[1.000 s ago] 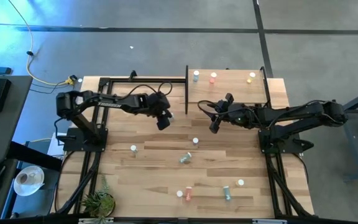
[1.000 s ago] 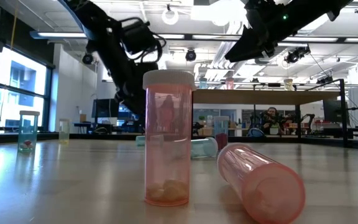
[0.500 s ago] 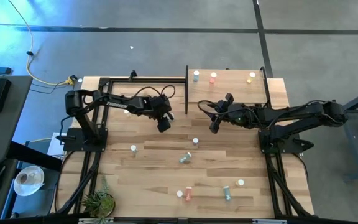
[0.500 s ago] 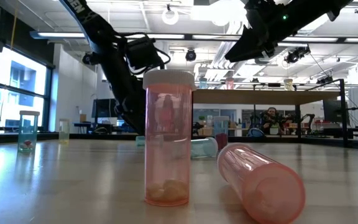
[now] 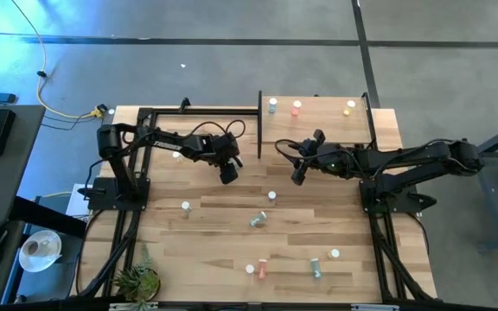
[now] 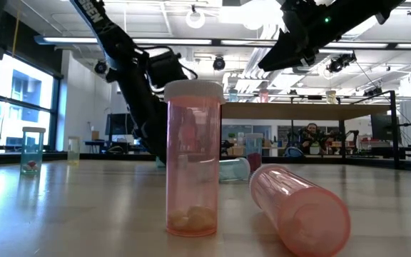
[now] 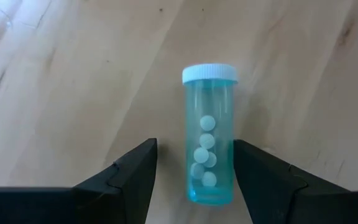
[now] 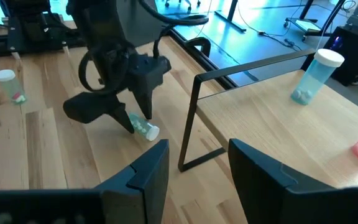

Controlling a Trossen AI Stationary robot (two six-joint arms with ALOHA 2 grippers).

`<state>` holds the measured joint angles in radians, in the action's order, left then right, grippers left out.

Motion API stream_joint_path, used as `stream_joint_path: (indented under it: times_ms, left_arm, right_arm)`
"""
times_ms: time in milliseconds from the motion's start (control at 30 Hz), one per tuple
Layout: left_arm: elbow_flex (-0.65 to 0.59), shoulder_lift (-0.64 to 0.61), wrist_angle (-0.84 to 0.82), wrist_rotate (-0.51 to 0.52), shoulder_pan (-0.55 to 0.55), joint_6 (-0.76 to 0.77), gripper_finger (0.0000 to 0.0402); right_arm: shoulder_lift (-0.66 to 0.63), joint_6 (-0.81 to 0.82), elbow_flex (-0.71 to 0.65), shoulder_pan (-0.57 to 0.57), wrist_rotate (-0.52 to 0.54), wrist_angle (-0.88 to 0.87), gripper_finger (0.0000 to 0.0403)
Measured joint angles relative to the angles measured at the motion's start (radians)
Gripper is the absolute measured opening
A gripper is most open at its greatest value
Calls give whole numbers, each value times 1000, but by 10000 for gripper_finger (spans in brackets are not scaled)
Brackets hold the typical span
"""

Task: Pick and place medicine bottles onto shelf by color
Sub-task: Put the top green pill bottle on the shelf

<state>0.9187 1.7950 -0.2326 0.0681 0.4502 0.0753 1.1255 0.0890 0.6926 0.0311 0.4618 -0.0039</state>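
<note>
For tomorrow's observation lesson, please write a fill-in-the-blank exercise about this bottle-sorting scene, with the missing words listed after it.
1. The teal bottle between the left gripper's fingers lies on its ____.
2. Its cap is ____.
3. In the high view, ____ bottles stand on the shelf.
4. The right gripper, open, holds ____.

Missing words: side; white; three; nothing
</note>
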Motion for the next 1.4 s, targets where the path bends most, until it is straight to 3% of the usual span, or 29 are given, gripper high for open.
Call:
stream_joint_path:
  times_ms: [300,733,1233,1400]
  left_arm:
    - [2,10,2,-16,2,0,192]
    - [1,12,1,-50,-5,-7,82]
    - [-4,-13,30,-246,-16,-54,87]
    - [-3,-47,98,-353,-39,-96,87]
  right_arm:
    - [0,0,0,0,0,0,158]
    - [0,0,0,0,0,0,158]
    - [0,-37,0,0,-3,9,158]
    - [0,-71,0,0,-130,10,158]
